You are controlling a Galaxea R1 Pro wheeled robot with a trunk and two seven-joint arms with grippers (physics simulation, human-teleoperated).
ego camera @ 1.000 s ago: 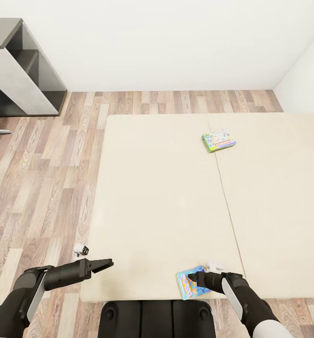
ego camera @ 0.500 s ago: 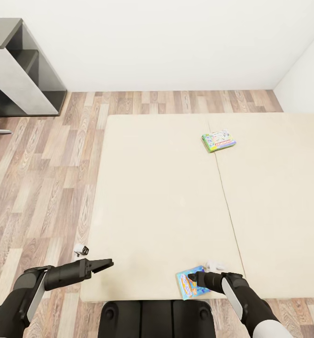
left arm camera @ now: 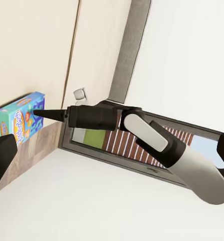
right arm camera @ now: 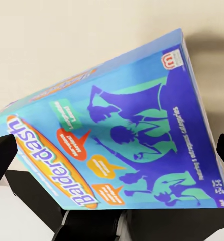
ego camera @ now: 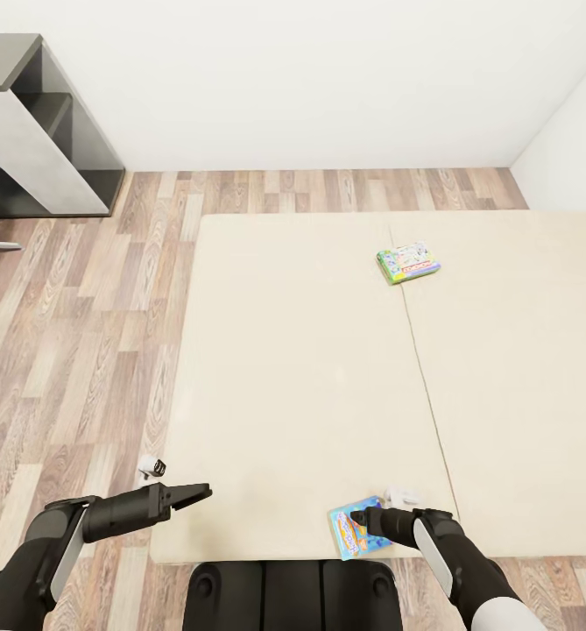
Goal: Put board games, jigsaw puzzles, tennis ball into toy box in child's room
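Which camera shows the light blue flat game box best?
The right wrist view: the light blue flat game box is close, its Balderdash cover readable. The head view shows it small beside the right gripper; the left wrist view, at a slant.

Head view: looks steeply down from above the near edge of the bed (ego camera: 310, 368), both arms in the foreground. Left wrist view: faces sideways across the bed's near edge toward the right arm. Right wrist view: sits close over the light blue board game (right arm camera: 122, 145), shared by all three views (ego camera: 356, 528) (left arm camera: 20, 116).
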